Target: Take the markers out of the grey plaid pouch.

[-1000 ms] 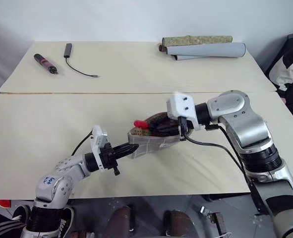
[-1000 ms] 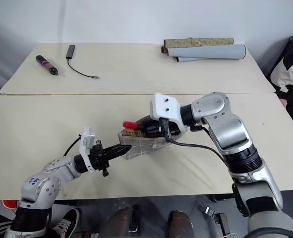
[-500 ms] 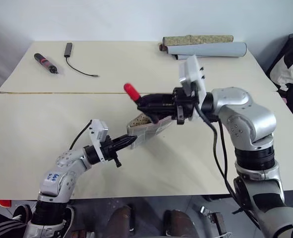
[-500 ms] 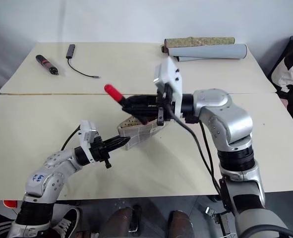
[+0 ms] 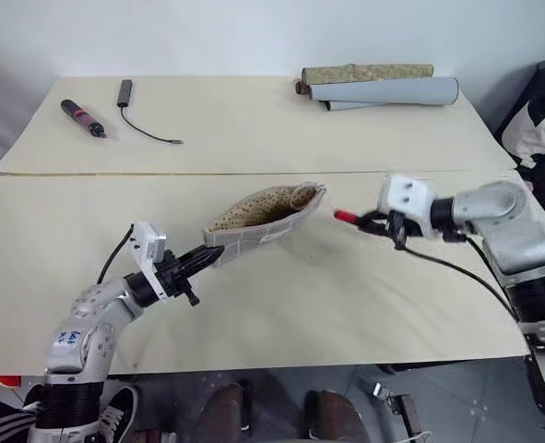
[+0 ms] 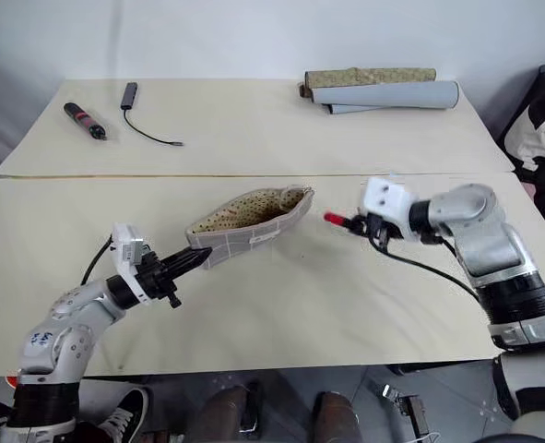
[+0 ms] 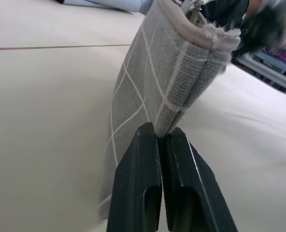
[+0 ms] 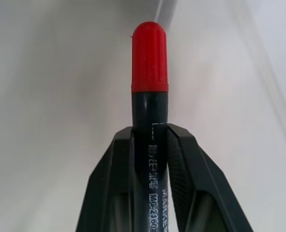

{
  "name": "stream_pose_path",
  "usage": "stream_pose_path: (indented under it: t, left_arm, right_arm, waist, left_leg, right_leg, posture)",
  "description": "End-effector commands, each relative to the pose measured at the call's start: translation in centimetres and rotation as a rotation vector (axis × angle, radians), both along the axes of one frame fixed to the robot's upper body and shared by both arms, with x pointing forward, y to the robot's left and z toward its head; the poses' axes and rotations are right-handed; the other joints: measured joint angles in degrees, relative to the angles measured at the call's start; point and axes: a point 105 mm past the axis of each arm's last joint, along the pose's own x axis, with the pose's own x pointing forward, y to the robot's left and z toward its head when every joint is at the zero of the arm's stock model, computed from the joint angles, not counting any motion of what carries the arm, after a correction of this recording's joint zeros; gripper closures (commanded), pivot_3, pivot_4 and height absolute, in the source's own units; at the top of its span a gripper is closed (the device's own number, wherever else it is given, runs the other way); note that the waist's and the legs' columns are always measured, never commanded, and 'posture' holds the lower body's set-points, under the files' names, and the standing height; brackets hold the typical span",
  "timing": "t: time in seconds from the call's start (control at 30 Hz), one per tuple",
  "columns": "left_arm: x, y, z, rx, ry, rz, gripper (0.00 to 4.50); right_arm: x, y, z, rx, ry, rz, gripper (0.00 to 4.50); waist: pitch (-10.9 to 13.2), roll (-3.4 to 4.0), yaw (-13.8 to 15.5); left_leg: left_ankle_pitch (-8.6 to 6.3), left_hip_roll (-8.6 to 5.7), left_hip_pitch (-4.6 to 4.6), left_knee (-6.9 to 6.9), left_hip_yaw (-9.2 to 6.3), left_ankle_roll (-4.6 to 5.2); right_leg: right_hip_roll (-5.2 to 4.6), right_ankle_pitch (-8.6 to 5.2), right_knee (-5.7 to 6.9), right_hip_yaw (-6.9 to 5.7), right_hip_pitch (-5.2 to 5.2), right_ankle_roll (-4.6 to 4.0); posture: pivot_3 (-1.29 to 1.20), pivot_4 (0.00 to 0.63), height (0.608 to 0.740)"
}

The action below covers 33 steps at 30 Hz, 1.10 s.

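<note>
Looking down from the left eye, the grey plaid pouch (image 5: 263, 214) hangs lifted off the table (image 5: 254, 305), mouth up and open, its long axis running from the left end effector (image 5: 198, 261) up toward the right. That left end effector is pressed together on the pouch's lower corner. Out to the right, clear of the pouch mouth, the right end effector (image 5: 369, 221) pinches the red marker (image 5: 346, 216), red cap pointing back toward the pouch.

Over to the right eye: same picture, marker just beside the pouch's open end but apart from it, bare table beneath. No contents can be made out; the brown lining hides whatever sits inside.

Left wrist now: two black fingers (image 7: 138, 183) clamped flat on the folded fabric edge, pouch rising away from them.

Right wrist: marker gripped along its dark barrel, lying in line with the fingers (image 8: 179, 159), red cap poking out past the tips, pale table beyond.

My read: the right arm is the one to set this marker down, so what matters is the open table below it, away from the pouch.
</note>
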Motion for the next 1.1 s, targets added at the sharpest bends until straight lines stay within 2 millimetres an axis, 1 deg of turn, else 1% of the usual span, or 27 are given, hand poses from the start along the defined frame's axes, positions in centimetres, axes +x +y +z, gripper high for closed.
stream_pose_path:
  t: [0.03,0.13,0.17,0.2,0.27,0.33,0.37,0.4,0.5,0.6,0.63,0.67,0.7,0.73,0.8,0.9,0.93,1.0,1.07,1.1]
  left_arm:
    - [-0.3,-0.7,1.1,-0.014,-0.045,-0.025,4.5]
    - [-0.2,-0.6,1.2,-0.014,-0.046,-0.021,4.5]
    - [-0.2,-0.5,1.2,-0.013,-0.048,-0.021,4.5]
    - [-0.2,-0.5,1.3,-0.013,-0.049,-0.02,4.5]
    - [-0.2,-0.5,1.3,-0.011,-0.049,-0.021,4.5]
    - [-0.3,-0.6,1.3,-0.021,-0.045,-0.023,4.5]
    - [-0.3,-0.7,1.3,-0.021,-0.044,-0.025,4.5]
    - [-0.4,-0.8,1.3,-0.023,-0.042,-0.029,4.5]
    - [-0.4,-0.9,1.2,-0.024,-0.038,-0.033,4.5]
    - [-0.4,-0.8,1.2,-0.024,-0.037,-0.032,4.5]
    - [-0.3,-0.8,1.2,-0.025,-0.037,-0.033,4.5]
    - [-0.3,-0.9,1.2,-0.026,-0.037,-0.034,4.5]
    - [-0.2,-0.9,1.3,-0.026,-0.038,-0.038,4.5]
    - [-0.2,-1.0,1.3,-0.028,-0.037,-0.042,4.5]
    - [-0.2,-1.0,1.4,-0.029,-0.037,-0.046,4.5]
    - [-0.2,-1.7,1.9,-0.014,-0.047,-0.072,4.5]
    - [-0.3,-2.0,2.0,-0.001,-0.053,-0.084,4.5]
    - [-0.4,-2.5,2.0,0.012,-0.059,-0.102,4.5]
    - [-0.5,-2.8,2.2,0.004,-0.06,-0.109,4.5]
    - [-0.6,-2.9,2.1,0.007,-0.059,-0.11,4.5]
  right_arm:
    - [0.5,-0.4,-0.6,-0.081,-0.041,0.003,3.95]
    - [0.7,-1.4,-1.7,-0.136,-0.028,-0.014,3.95]
    - [0.5,-0.8,-1.7,-0.088,-0.005,-0.008,3.95]
    - [0.4,0.0,-1.5,-0.04,0.007,0.002,3.22]
    - [0.3,0.8,-0.8,0.008,0.0,0.016,2.65]
    - [0.4,0.6,-0.1,-0.011,-0.022,0.016,1.97]
    - [0.4,0.7,0.5,-0.009,-0.039,0.023,1.61]
    - [0.5,0.9,1.4,0.033,-0.049,0.023,1.28]
    - [0.1,2.7,5.8,0.181,-0.113,0.096,1.28]
    - [-0.2,4.2,9.0,0.269,-0.191,0.152,1.28]
    - [-0.4,4.9,10.3,0.323,-0.212,0.175,1.28]
    - [-1.0,5.8,11.6,0.377,-0.236,0.217,1.28]
    - [-1.7,6.8,12.6,0.427,-0.231,0.267,1.28]
    - [-2.5,7.8,13.1,0.477,-0.203,0.309,1.45]
    - [-3.5,9.0,13.1,0.516,-0.163,0.356,1.83]
    - [-5.2,12.0,11.0,0.5,-0.115,0.457,2.9]
    - [-5.3,12.5,10.6,0.486,-0.118,0.473,3.28]
    - [-4.8,13.4,10.3,0.452,-0.175,0.474,3.88]
    - [-4.7,14.4,10.3,0.458,-0.187,0.484,3.88]
    - [-4.3,15.1,9.8,0.426,-0.207,0.486,3.88]
  waist:
    - [0.0,0.01,-0.1]
    - [0.0,0.02,0.0]
    - [0.0,0.01,0.0]
    - [0.0,0.01,0.0]
    - [0.0,0.01,0.0]
    - [0.0,0.02,0.0]
    - [0.0,0.02,0.0]
    - [0.0,0.02,0.0]
    - [0.1,0.17,-0.1]
    - [0.2,0.26,-0.1]
    - [0.2,0.26,0.0]
    - [0.2,0.26,0.0]
    - [0.2,0.26,0.0]
    - [0.2,0.26,0.0]
    - [0.2,0.26,0.0]
    - [0.1,0.24,0.2]
    - [0.1,0.24,0.1]
    - [0.1,0.24,0.1]
    - [0.1,0.24,0.0]
    - [0.1,0.24,-0.1]
  left_leg:
    - [0.0,0.0,0.0,0.02,0.0,0.0]
    - [0.01,0.02,0.02,0.05,-0.01,-0.02]
    - [0.0,0.02,0.04,0.06,-0.02,-0.02]
    - [0.0,0.02,0.05,0.07,-0.03,-0.02]
    - [0.0,0.02,0.04,0.09,-0.06,-0.03]
    - [0.0,0.04,0.04,0.08,-0.07,-0.03]
    - [-0.01,0.04,0.04,0.07,-0.07,-0.03]
    - [-0.01,0.04,0.04,0.06,-0.07,-0.04]
    - [-0.01,0.03,0.02,0.06,-0.07,-0.03]
    - [-0.01,0.06,0.04,0.06,-0.06,-0.03]
    - [-0.01,0.08,0.04,0.06,-0.07,-0.04]
    - [-0.02,0.1,0.04,0.06,-0.08,-0.06]
    - [-0.02,0.1,0.04,0.06,-0.09,-0.07]
    - [-0.03,0.1,0.03,0.05,-0.09,-0.06]
    - [-0.04,0.1,0.03,0.05,-0.1,-0.06]
    - [-0.06,0.08,0.01,0.06,-0.14,-0.03]
    - [-0.07,0.08,0.01,0.06,-0.14,-0.03]
    - [-0.08,0.05,0.01,0.06,-0.12,-0.02]
    - [-0.07,0.02,-0.01,0.06,-0.08,-0.02]
    - [-0.07,0.02,0.0,0.06,-0.08,-0.02]
  right_leg:
    - [0.0,0.0,0.01,0.01,0.0,0.0]
    - [0.01,0.0,0.02,0.01,0.02,0.0]
    - [0.01,0.0,0.01,0.0,0.05,0.0]
    - [0.01,0.01,-0.01,0.0,0.09,0.01]
    - [-0.01,0.01,-0.02,-0.01,0.1,0.02]
    - [-0.02,0.02,-0.02,-0.02,0.09,0.02]
    - [-0.03,0.02,-0.02,-0.02,0.08,0.02]
    - [-0.02,0.02,-0.02,-0.02,0.08,0.02]
    - [-0.01,0.02,-0.04,-0.03,0.07,0.02]
    - [0.01,0.02,0.0,-0.01,0.06,0.02]
    - [0.02,0.02,-0.01,-0.02,0.06,0.02]
    - [0.05,0.02,-0.02,-0.03,0.07,0.02]
    - [0.06,0.02,-0.03,-0.03,0.07,0.02]
    - [0.06,0.02,-0.02,-0.02,0.07,0.01]
    - [0.04,0.02,0.04,-0.04,0.09,0.01]
    - [0.0,0.03,0.1,-0.08,0.11,0.01]
    - [0.01,0.03,0.1,-0.08,0.12,0.01]
    - [0.05,0.03,0.13,-0.07,0.1,0.02]
    - [0.04,0.03,0.21,-0.03,0.05,0.03]
    - [0.05,0.03,0.24,-0.01,0.05,0.03]
  posture:
    - [0.0,0.15,0.74]
    - [0.0,0.15,0.74]
    - [0.0,0.15,0.74]
    - [0.0,0.15,0.74]
    - [0.0,0.15,0.74]
    - [0.0,0.15,0.74]
    - [0.0,0.15,0.74]
    - [0.0,0.15,0.74]
    - [0.0,0.15,0.74]
    - [0.0,0.15,0.74]
    - [0.0,0.15,0.74]
    - [0.0,0.15,0.74]
    - [0.0,0.15,0.74]
    - [0.0,0.15,0.74]
    - [0.0,0.15,0.74]
    - [0.0,0.15,0.74]
    - [0.0,0.15,0.74]
    - [0.0,0.15,0.74]
    - [0.0,0.15,0.74]
    - [0.0,0.15,0.74]
